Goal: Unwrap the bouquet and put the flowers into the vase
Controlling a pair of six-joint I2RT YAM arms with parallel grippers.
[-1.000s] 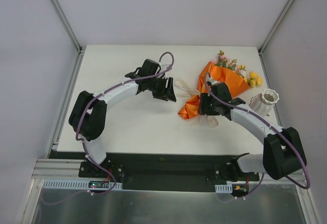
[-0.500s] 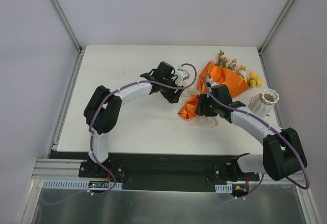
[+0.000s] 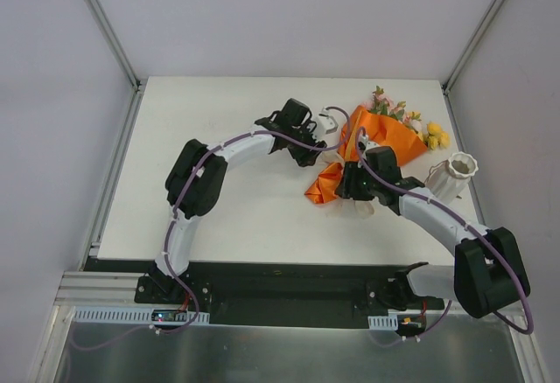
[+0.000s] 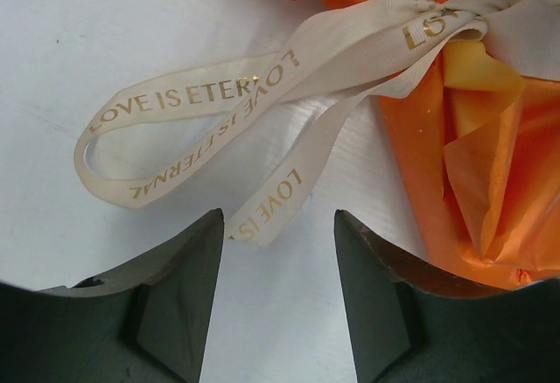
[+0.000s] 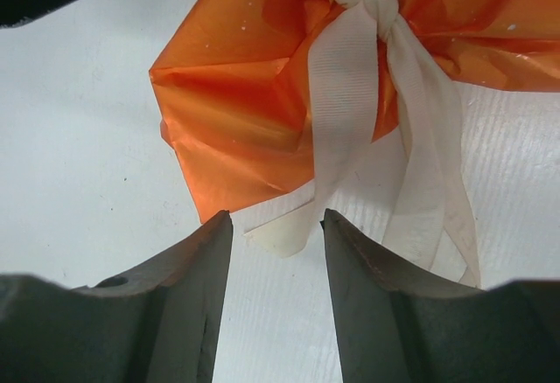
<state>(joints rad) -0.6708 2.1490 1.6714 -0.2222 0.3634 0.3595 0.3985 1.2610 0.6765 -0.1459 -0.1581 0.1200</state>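
The bouquet (image 3: 378,138) lies on the table (image 3: 219,217), its ribbon (image 4: 262,94) tied. My left gripper (image 4: 278,221) and right gripper (image 5: 276,226) are half open, holding nothing, 1 ribbon end by each. No flowers are in the vase (image 3: 453,173) nearby.

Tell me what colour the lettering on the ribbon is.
Gold, printed on the cream ribbon. The left wrist view shows it best.

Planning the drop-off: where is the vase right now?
In the top view, the vase sits near the right edge of the table, just right of the bouquet and close beside the right arm.
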